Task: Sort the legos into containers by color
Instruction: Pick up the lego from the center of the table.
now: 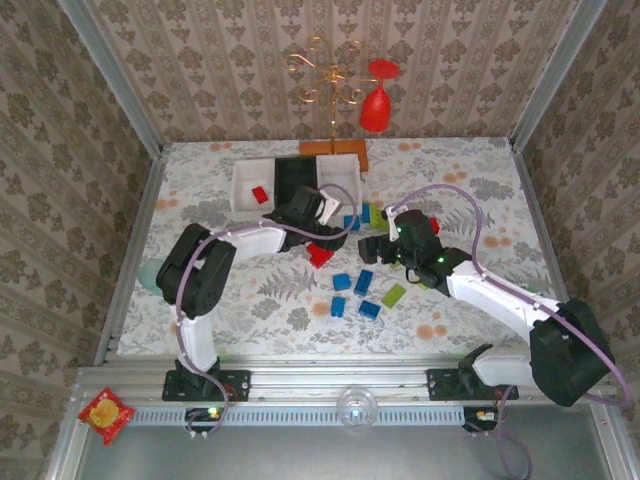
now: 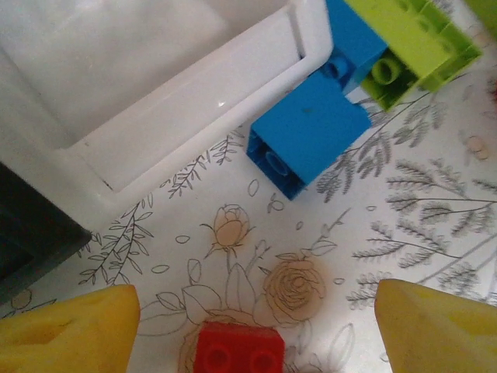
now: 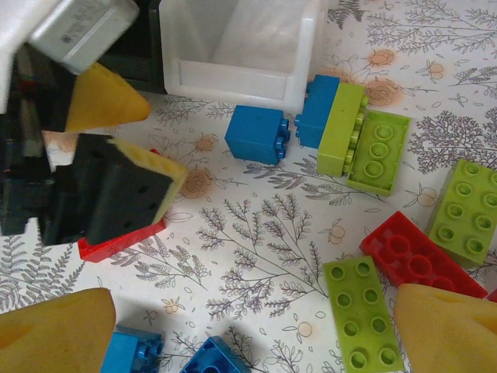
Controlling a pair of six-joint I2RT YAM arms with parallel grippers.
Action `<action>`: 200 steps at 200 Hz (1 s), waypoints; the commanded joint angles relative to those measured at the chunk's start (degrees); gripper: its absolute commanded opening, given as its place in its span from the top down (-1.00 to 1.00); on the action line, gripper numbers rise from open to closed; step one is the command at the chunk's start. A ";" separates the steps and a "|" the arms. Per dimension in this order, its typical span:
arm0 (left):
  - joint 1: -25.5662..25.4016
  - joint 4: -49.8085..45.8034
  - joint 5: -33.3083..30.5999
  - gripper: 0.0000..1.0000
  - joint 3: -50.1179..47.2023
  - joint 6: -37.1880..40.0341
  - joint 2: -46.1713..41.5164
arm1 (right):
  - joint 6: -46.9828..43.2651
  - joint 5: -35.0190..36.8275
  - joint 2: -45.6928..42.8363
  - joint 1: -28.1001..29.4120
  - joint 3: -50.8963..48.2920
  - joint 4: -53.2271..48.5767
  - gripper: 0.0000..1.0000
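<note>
Found, nearest the arm bases, small blue plastic bricks scattered on the flowered table cover, with one lime green rectangular brick beside them. Saw the right gripper just beyond, jaws spread wide and holding nothing, over a long red studded brick and a lime green eight-stud brick. Saw the left gripper released as well, yellow fingertips well apart, with a small red plastic brick lying on the cover midway between them and touching neither. Judged that brick the piece in hand: straight under the left gripper and apart from the right one, so the left arm's to take. Could not tell its long axis, cut off by the edge in the left wrist view and half hidden under the gripper in the right wrist view. Farther out, noted a blue square brick and a lime green flat brick just beside the corner of the right-hand white square plastic bin. Farthest, made out the black middle bin and the left-hand white bin, a lone red brick inside it. Judged that bin the red one's goal, up and to the left of the left gripper, past the black bin.
</note>
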 commanded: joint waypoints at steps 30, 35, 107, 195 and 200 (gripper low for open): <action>1.12 -9.88 -2.77 -0.59 3.91 2.67 4.05 | 0.56 -1.73 -1.00 -0.23 -1.12 1.78 -0.88; 1.34 -10.12 -3.16 -0.58 3.93 2.48 4.25 | 0.53 -1.81 -0.99 -0.23 -1.13 1.86 -0.88; 4.55 -11.12 -5.07 -0.41 0.88 0.96 2.52 | 0.81 -2.30 0.10 -0.23 -0.94 2.22 -0.88; 9.27 -12.30 -3.50 -0.29 -3.90 -4.75 -1.84 | 1.20 -3.37 1.14 -0.22 -0.69 2.51 -0.88; 9.40 -12.72 -3.70 -0.28 -3.91 -4.67 -1.80 | 1.23 -3.44 1.16 -0.23 -0.69 2.56 -0.88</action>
